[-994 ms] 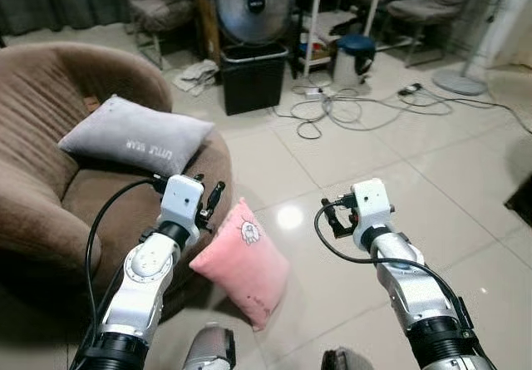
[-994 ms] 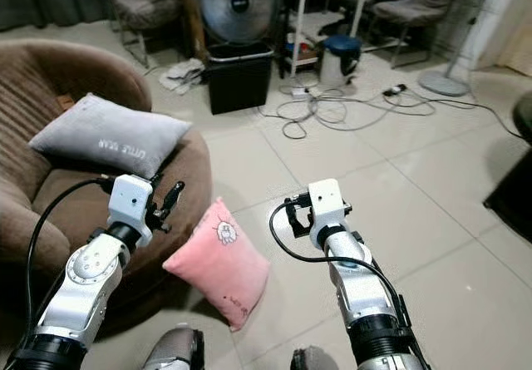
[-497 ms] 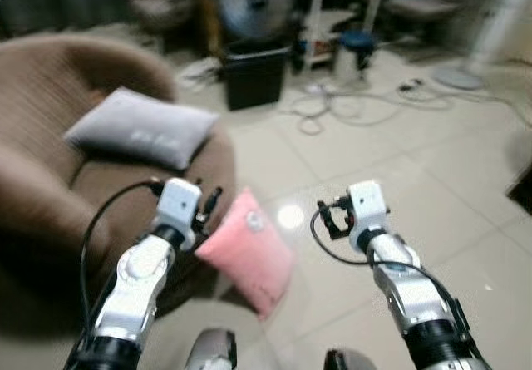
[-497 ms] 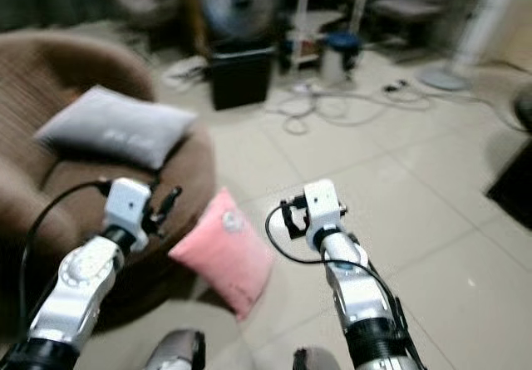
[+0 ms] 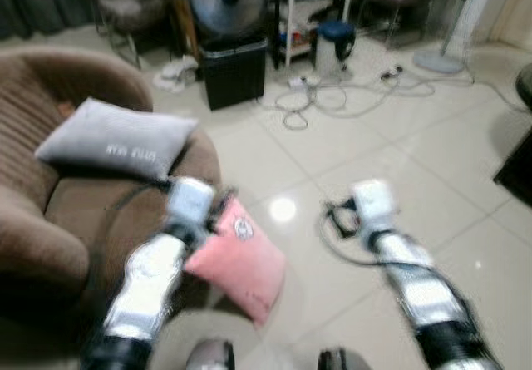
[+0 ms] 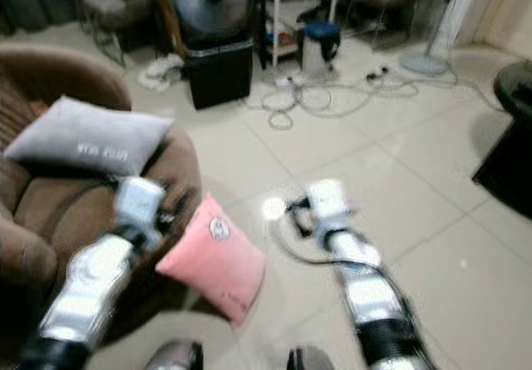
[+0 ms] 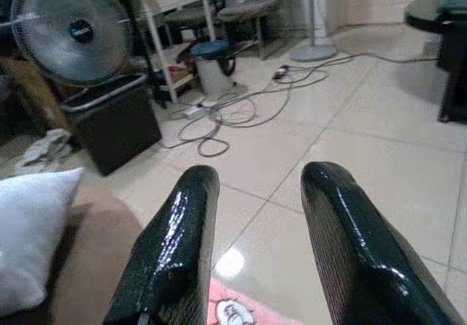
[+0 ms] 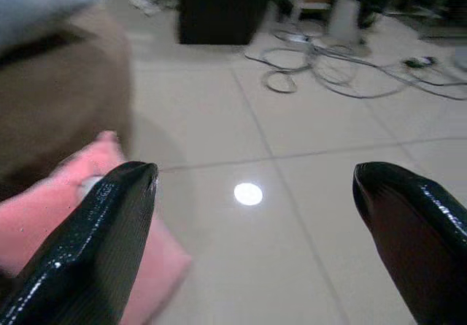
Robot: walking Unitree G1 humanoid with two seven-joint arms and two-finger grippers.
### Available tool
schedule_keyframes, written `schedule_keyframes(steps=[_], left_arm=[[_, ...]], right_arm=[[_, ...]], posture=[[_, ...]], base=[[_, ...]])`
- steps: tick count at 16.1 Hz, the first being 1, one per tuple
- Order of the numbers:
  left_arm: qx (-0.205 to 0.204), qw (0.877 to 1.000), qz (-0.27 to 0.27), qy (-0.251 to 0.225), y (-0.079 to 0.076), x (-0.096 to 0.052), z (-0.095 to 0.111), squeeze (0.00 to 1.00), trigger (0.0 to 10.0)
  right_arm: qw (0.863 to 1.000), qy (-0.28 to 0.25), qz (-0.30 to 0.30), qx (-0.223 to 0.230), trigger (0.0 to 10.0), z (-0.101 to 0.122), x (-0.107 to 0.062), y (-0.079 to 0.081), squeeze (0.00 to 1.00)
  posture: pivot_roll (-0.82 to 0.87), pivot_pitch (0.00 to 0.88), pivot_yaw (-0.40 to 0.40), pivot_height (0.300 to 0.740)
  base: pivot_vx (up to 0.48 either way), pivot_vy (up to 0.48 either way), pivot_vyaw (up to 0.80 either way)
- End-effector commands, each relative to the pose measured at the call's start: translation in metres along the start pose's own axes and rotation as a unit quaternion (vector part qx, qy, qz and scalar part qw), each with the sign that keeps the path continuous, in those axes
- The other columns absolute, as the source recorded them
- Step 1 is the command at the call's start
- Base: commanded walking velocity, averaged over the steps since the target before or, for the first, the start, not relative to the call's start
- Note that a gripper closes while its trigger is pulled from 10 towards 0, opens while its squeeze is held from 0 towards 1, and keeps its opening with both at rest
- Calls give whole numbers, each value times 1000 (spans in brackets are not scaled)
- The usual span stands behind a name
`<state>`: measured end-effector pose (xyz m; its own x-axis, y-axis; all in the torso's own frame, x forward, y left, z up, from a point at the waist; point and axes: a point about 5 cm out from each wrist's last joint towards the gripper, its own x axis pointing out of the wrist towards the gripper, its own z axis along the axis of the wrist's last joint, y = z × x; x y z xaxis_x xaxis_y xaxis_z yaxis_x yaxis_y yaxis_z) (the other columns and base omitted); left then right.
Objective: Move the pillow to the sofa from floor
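Pale floor tiles are carrying the pink pillow, which is leaning against the brown sofa — not yet lifted. Both the left gripper and the right gripper are hanging spread and empty; they should be straddling the pillow's edges. Sofa seat already holding a grey pillow — cables lying well apart.
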<state>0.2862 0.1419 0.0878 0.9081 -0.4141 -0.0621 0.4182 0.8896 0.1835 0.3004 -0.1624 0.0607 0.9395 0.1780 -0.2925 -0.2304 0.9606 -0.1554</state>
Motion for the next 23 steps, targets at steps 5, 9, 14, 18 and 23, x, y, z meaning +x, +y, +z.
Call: schedule_keyframes(steps=[5, 9, 14, 18, 23], left_arm=[[10, 1000, 17, 7, 13, -5, -1, 0, 10000], [10, 1000, 17, 5, 12, -5, -1, 0, 10000], [10, 1000, 16, 5, 12, -4, -1, 0, 10000], [10, 1000, 16, 5, 13, -4, 0, 0, 10000], [11, 1000, 19, 4, 13, -4, 0, 0, 10000]], right_arm=[[1000, -10, 15, 20, 10000, 6, 4, 13, 0], [1000, -11, 15, 22, 10000, 7, 4, 13, 0], [999, -10, 8, 31, 10000, 6, 3, 11, 0], [1000, -13, 9, 26, 10000, 8, 4, 11, 0], [999, -14, 12, 28, 10000, 8, 4, 12, 0]], posture=[[38, 0, 3, 664], [40, 0, 1, 664], [39, 0, 2, 664], [40, 0, 3, 664], [40, 0, 3, 664]], base=[[340, 0, 320], [337, 0, 0], [337, 0, -308], [336, 0, -400], [331, 0, 0]])
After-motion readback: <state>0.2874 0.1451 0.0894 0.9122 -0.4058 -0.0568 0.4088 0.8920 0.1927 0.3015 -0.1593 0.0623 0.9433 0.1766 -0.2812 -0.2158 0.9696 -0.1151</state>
